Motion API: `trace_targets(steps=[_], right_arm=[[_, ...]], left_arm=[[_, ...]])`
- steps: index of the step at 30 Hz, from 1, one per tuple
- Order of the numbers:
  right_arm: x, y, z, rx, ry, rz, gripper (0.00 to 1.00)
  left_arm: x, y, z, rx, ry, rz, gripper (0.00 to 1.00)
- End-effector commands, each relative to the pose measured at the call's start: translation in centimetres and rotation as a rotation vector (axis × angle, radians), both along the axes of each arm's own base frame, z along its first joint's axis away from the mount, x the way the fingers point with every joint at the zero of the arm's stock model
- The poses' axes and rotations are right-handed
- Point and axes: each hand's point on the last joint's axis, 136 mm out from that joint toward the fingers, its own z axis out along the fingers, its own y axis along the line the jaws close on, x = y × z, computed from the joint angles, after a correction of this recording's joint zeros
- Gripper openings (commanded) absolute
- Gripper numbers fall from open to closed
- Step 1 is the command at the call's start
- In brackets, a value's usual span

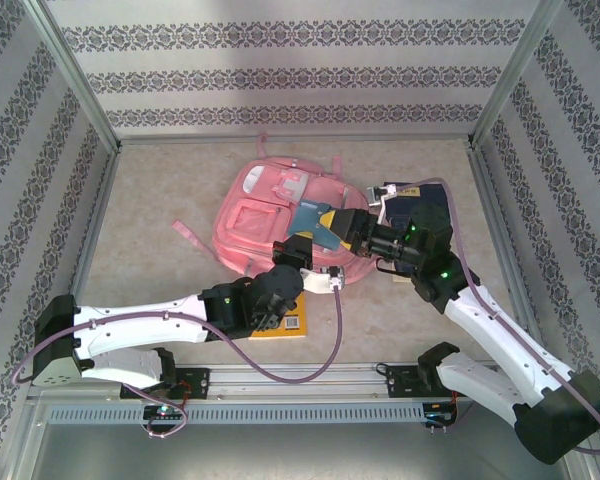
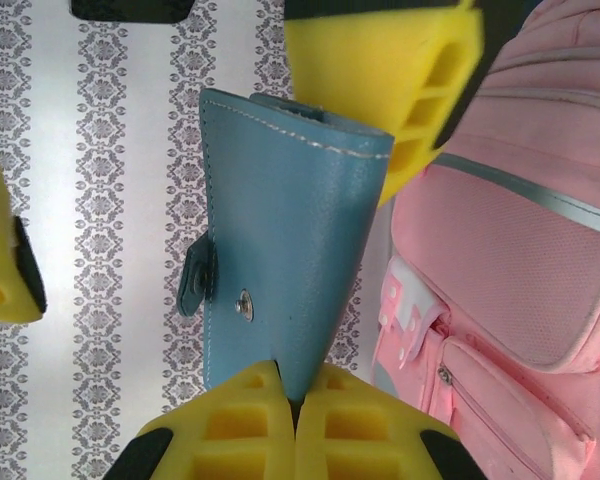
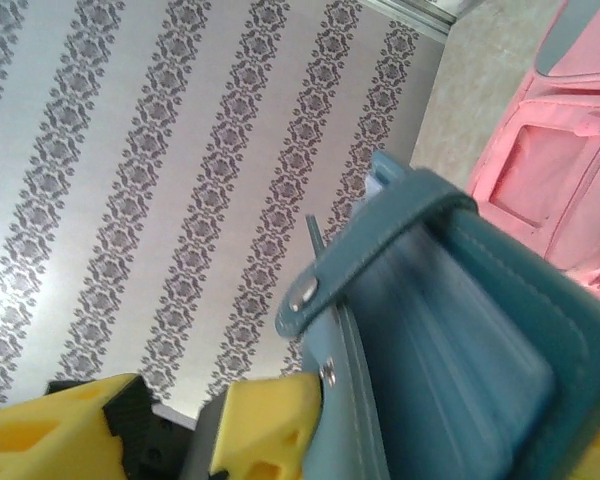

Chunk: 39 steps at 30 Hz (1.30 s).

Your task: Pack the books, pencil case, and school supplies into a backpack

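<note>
- Over the near right part of the large pink fabric backpack (image 1: 245, 215), a grey-blue leather-look pencil case with a stitched edge and a snap strap is held up.
- The case's lower edge is pinched between the yellow foam fingers (image 2: 230, 430) of the left gripper (image 1: 300, 243), which are pressed tight together on it.
- The right gripper (image 1: 330, 228) is brought to the case from the backpack's right side with its jaws spread apart. One yellow finger is laid against the case's far corner and the other is kept off it.
- A yellow-orange paperback with a barcode (image 1: 285, 325) is seen on the near side of the backpack, partly covered by the left arm (image 1: 150, 325).
- A flat dark navy book (image 1: 412, 198) is seen just right of the backpack.
</note>
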Motion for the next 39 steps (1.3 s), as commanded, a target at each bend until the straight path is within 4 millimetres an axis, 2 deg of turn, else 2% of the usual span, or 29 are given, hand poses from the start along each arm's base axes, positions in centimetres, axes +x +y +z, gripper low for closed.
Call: trace_targets(steps=[1,7,9,10,12,13,16,20,24,27,29,33,36,39], right_arm=[[0.6,0.1,0.5,0.032,-0.024,-0.036,0.68],[1.0,-0.2,-0.1,0.021,-0.003,-0.071,0.18],[1.1,-0.6,-0.6,-0.003,0.004,-0.093,0.04],[1.1,-0.8,-0.7,-0.016,0.002,-0.103,0.0],[1.2,-1.6,-1.0,-0.039,-0.001,-0.133,0.0],[1.3,-2.0,-1.0,-0.046,-0.003,-0.147,0.0],[2.0,-4.1,-1.9,-0.096,0.01,-0.227,0.0],[2.8,-8.8,-4.2,-0.273,0.039,-0.405,0.0],[2.9,-11.8,-5.6,-0.392,0.039,-0.498,0.0],[2.7,-14.7,-7.4,-0.524,0.077,-0.601,0.0],[2.3,-16.5,-8.2,-0.595,0.089,-0.663,0.0],[1.4,-19.7,-9.2,-0.716,0.087,-0.784,0.0],[0.6,-21.8,-9.5,-0.799,0.08,-0.863,0.0],[0.1,-23.0,-9.7,-0.851,0.066,-0.902,0.0]], left_arm=[[-0.4,-0.5,0.8,-0.049,-0.021,0.0,0.0],[-0.4,-0.5,0.4,-0.053,0.002,0.017,0.01],[-0.3,-0.6,0.2,-0.058,0.008,0.024,0.26],[-0.4,-0.6,0.1,-0.063,0.011,0.024,0.37],[-0.5,-0.5,-0.1,-0.081,0.026,0.017,0.53],[-0.5,-0.5,-0.2,-0.092,0.036,0.016,0.56],[-0.7,0.0,0.0,-0.151,0.089,0.019,0.6],[0.2,1.3,1.2,-0.348,0.281,0.077,0.62],[2.7,2.2,1.3,-0.586,0.56,0.185,0.68],[5.5,2.4,-0.1,-0.745,0.808,0.32,0.69],[6.8,1.5,-1.3,-0.821,0.953,0.372,0.68],[8.3,-1.8,-3.5,-0.906,1.2,0.408,0.68],[9.9,-3.8,-5.0,-0.969,1.331,0.45,0.63],[11.4,-5.4,-6.5,-1.022,1.419,0.468,0.61]])
